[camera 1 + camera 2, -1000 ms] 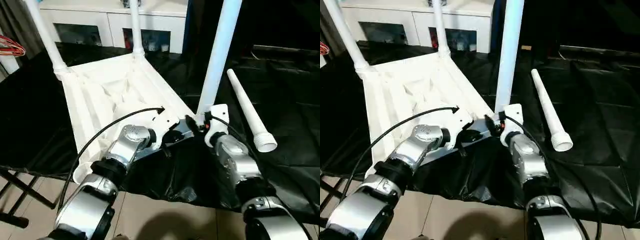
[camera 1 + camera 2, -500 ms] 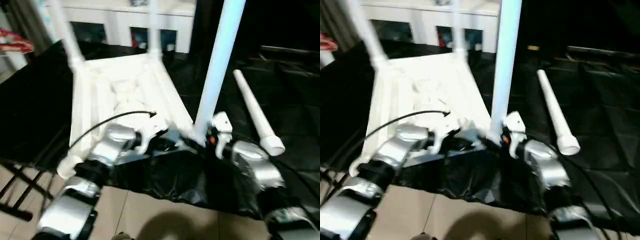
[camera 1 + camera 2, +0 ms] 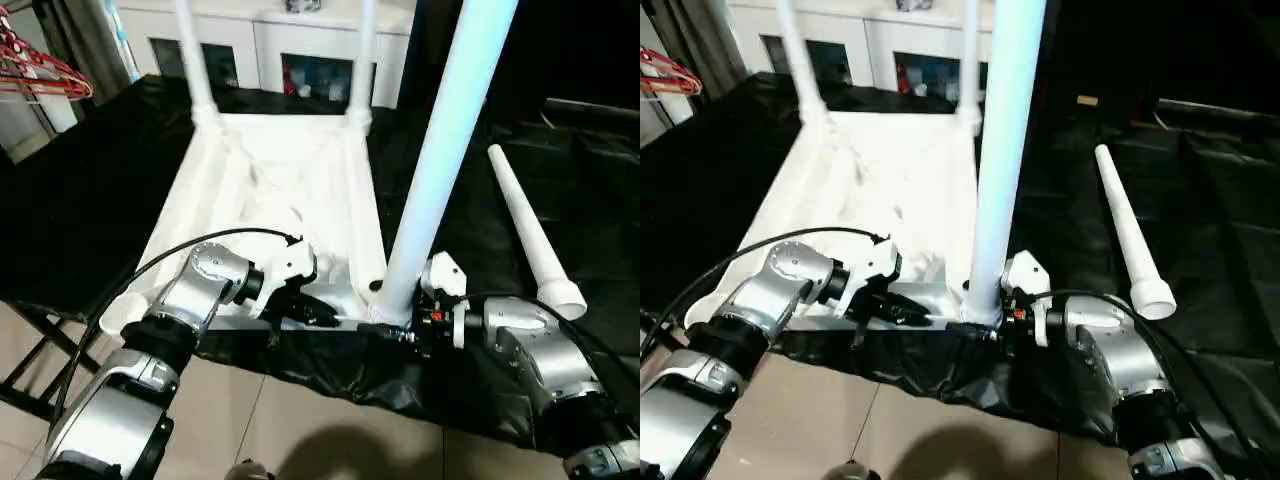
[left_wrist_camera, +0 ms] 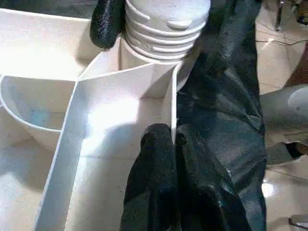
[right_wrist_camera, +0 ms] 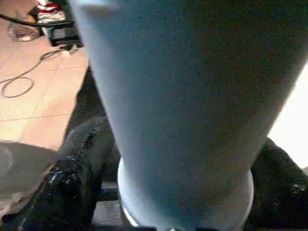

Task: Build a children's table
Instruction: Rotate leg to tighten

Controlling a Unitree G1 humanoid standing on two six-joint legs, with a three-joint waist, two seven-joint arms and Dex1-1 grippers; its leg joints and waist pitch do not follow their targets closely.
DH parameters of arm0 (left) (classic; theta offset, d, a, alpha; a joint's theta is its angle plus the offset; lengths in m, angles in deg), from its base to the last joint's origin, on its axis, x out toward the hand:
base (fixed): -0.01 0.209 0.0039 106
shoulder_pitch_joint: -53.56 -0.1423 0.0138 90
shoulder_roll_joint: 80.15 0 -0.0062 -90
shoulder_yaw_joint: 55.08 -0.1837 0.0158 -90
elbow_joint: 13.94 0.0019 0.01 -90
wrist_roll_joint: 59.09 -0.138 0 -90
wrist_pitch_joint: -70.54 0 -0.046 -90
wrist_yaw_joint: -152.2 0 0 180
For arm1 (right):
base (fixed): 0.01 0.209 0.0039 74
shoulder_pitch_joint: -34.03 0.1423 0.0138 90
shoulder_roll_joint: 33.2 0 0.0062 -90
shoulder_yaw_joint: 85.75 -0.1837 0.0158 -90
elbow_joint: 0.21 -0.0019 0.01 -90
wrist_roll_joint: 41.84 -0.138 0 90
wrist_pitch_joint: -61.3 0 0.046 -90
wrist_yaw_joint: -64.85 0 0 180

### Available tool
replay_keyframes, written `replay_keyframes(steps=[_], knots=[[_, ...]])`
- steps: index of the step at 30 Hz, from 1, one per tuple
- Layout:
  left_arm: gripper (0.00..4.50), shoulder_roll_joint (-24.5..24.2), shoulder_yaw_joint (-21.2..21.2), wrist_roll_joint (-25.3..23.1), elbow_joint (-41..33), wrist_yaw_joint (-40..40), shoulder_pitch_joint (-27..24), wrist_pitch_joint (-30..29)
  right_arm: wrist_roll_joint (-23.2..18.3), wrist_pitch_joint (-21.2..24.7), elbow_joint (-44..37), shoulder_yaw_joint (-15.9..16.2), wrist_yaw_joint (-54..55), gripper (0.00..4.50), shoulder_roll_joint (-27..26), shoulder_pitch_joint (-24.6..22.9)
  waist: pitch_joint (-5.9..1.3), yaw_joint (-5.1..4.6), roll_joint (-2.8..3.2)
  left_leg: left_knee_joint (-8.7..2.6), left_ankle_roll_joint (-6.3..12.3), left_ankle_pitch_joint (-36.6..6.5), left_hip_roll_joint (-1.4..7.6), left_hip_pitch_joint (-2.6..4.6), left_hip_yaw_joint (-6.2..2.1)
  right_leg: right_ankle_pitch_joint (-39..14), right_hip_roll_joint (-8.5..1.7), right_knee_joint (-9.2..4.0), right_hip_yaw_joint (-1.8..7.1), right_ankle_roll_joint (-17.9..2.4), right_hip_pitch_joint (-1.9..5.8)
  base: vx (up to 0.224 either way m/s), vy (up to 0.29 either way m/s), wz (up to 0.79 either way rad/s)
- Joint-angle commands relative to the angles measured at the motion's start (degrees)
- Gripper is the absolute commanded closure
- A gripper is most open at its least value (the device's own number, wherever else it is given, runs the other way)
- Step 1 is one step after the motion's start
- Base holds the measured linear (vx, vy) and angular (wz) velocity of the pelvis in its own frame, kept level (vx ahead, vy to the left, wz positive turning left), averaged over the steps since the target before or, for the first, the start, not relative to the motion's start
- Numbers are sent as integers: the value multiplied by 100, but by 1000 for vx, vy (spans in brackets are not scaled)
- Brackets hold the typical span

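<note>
With the right gripper (image 3: 398, 325) clamped round the leg (image 3: 440, 165) base in the top's (image 3: 270, 185) near corner socket, left gripper (image 3: 318, 312) pressed shut bracing that rim, we should twist squarely, leg vertical.

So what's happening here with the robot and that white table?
The robot is assembling an upside-down white table top. Its right gripper straddles the base of the near upright leg at its corner socket, while the shut left gripper rests on the top's near edge. Two far legs stand fitted; a fourth leg lies loose on the black sheet.
</note>
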Motion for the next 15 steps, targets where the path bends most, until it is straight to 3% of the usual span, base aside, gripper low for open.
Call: replay_keyframes(steps=[1,5,6,8,12,15], knots=[[450,40,-36,91,-39,99,179,84,-174,127,-246,183,-236,106,-30,-67,-419,-17,-41,-336,396,-1024,12,5,65,-800,-230,-310,190,-1350,373,0,0,0],[450,48,-40,95,-25,128,165,107,-201,190,-312,205,-224,135,-55,-106,-413,-9,-40,-341,355,-1081,13,5,62,-880,-227,-314,186,-1336,368,0,0,0],[450,67,-36,108,-35,119,145,106,-203,221,-323,215,-217,140,-84,-139,-417,-4,9,-340,340,-1089,12,6,56,-883,-232,-310,188,-1345,367,0,0,0],[450,118,-5,137,-73,54,111,67,-201,269,-312,202,-153,162,-140,-173,-415,-8,-34,-341,321,-1117,9,-1,60,-855,-227,-317,186,-1342,376,0,0,0],[450,247,83,183,-138,-197,67,-26,-223,365,-270,122,96,169,-296,-194,-406,-8,-24,-352,272,-1195,9,6,54,-1043,-233,-334,186,-1297,368,0,0,0],[450,610,285,79,-26,-1233,172,-131,230,88,394,-105,1545,171,-822,51,-387,-57,-29,-370,141,-1347,-3,8,49,-1411,-255,-371,187,-1193,340,0,0,0]])
